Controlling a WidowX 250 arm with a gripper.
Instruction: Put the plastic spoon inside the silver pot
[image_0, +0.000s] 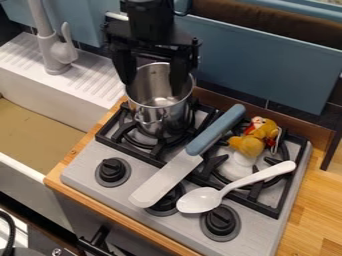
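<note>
Handle (97, 244) juts from the stove's (81, 167) front; the sink (37, 112) sits left of the stove. On the stove are the pot (160, 119), the tool (152, 81) spread above it, the knife (167, 181), the spoon (200, 200) and, behind, the toy (250, 145).

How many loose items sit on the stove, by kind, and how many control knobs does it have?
Silver pot: 1
White spoon: 1
Blue-handled knife: 1
Yellow toy: 1
Black control knobs: 3
Total: 7
</note>
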